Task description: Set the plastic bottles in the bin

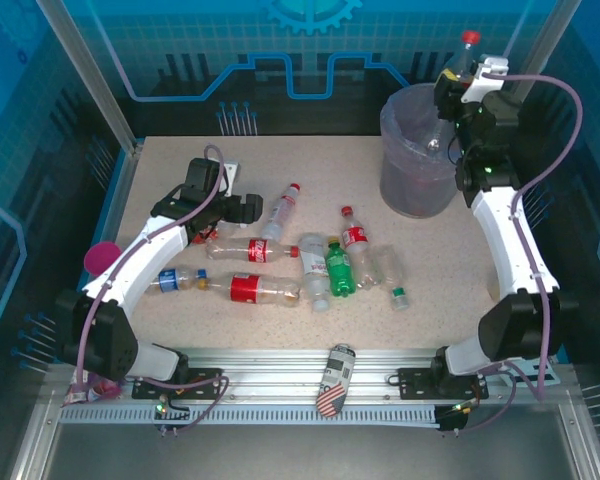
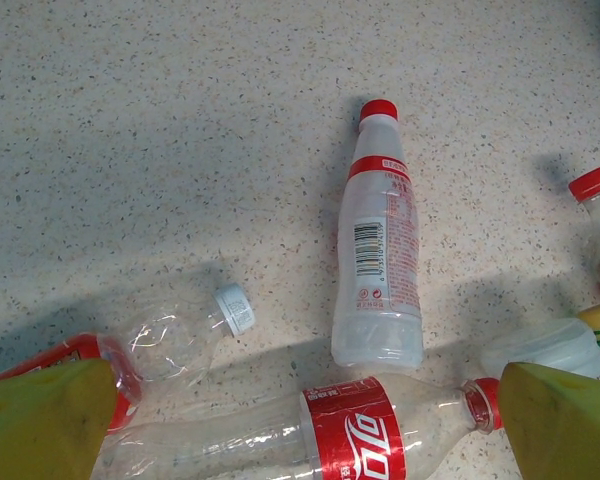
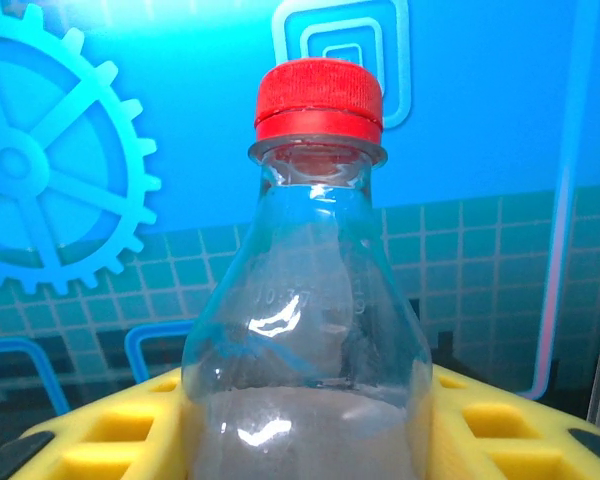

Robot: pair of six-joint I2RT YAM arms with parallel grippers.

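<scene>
While right claw [image 1: 457, 84] clamps red-capped bottle [image 3: 305, 330], left claw [image 1: 250, 208] gapes wide.

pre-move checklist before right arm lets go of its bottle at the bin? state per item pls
1. Right gripper shut on the red-capped bottle: ok, yellow fingers sit on both sides of its body.
2. Bottle above the bin opening: cannot tell; in the top view it sits at the far right rim, and its height is unclear.
3. Bin upright with its bag mouth open: ok.
4. Left gripper away from the bin: ok; it is open, well above the table, near a Coca-Cola bottle.
5. Table cleared of bottles: not ok, several lie there, including a green bottle.
</scene>
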